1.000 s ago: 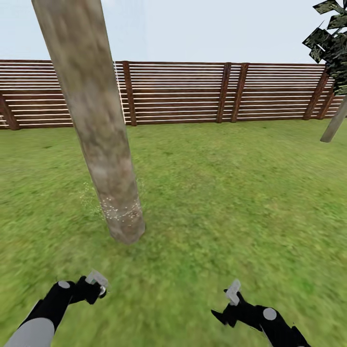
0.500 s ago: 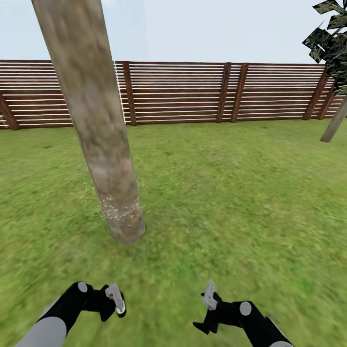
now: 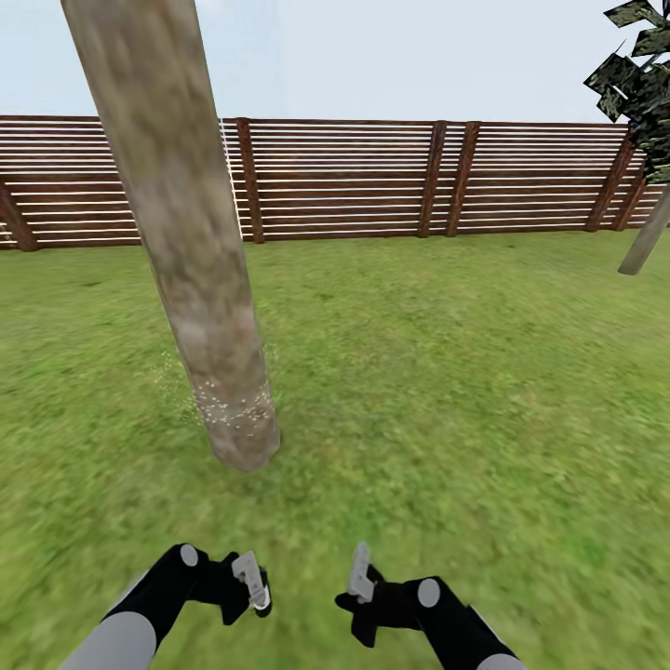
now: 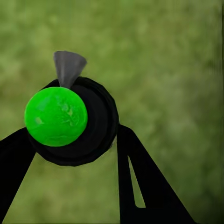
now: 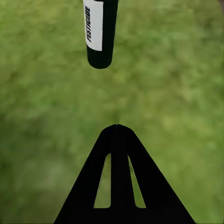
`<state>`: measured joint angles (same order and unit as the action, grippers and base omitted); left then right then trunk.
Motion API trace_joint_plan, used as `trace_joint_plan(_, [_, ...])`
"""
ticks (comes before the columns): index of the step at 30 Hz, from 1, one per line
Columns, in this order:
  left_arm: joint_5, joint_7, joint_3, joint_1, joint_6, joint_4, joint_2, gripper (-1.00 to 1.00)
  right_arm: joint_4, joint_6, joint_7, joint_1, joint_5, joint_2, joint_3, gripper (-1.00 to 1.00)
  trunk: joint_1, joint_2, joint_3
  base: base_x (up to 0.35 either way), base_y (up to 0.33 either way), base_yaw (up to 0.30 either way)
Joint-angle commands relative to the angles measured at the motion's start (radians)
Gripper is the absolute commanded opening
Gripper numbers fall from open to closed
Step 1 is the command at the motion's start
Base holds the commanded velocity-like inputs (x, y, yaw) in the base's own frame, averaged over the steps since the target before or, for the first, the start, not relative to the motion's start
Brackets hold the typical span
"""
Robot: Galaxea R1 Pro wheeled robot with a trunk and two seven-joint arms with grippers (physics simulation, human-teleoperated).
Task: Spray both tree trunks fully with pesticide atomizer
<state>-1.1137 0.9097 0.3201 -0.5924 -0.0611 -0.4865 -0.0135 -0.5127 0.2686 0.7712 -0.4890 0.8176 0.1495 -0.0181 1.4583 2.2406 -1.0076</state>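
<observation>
While the left gripper [image 4: 70, 154] clamps its black fingers round it, the atomizer [image 4: 70, 119] shows a black body, bright green cap and grey nozzle above the grass [image 4: 177, 70]. The right wrist view catches its black base and white "PESTICIDE" label [image 5: 94, 23]; the right gripper [image 5: 119, 135] looks closed and empty. The head view adds the speckled trunk [image 3: 200, 279], a fence [image 3: 372, 177] and a second tree [image 3: 647, 140].

Garden: lawn [image 3: 447, 372], slatted fence [image 3: 372, 177], tree [image 3: 186, 233].
</observation>
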Motion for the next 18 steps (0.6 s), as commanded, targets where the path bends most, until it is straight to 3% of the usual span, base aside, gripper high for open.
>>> trace_joint_plan(1, [-0.010, 0.005, 0.008, 0.000, -0.008, -0.001, -0.004, -1.00, -0.001, 0.004, 0.002, 0.000, 0.008, 0.004, -0.001, -1.00, 0.000, 0.000, -0.001, 0.000, 0.000, 0.000])
trace_joint_plan(4, [-0.012, 0.006, 0.006, 0.000, -0.012, 0.008, -0.014, -1.00, -0.002, 0.004, 0.002, -0.001, 0.008, 0.014, 0.000, -1.00, 0.000, 0.000, -0.001, 0.000, 0.000, 0.000])
trace_joint_plan(9, [-0.014, 0.006, 0.005, 0.000, -0.078, 0.060, -0.018, -1.00, -0.003, 0.006, 0.002, -0.006, 0.008, 0.019, 0.000, -1.00, 0.000, 0.000, -0.001, 0.000, 0.000, 0.000])
trace_joint_plan(16, [-0.014, 0.006, 0.004, 0.000, -0.093, 0.075, -0.034, -1.00, -0.003, 0.006, 0.002, -0.009, 0.008, 0.021, 0.000, -1.00, 0.000, 0.000, -0.001, 0.000, 0.000, 0.000])
trace_joint_plan(18, [-0.013, 0.005, -0.030, 0.000, -0.091, 0.075, -0.044, -1.00, -0.003, 0.006, 0.002, -0.009, 0.008, 0.021, 0.000, -1.00, 0.000, 0.000, -0.001, 0.000, 0.000, 0.000])
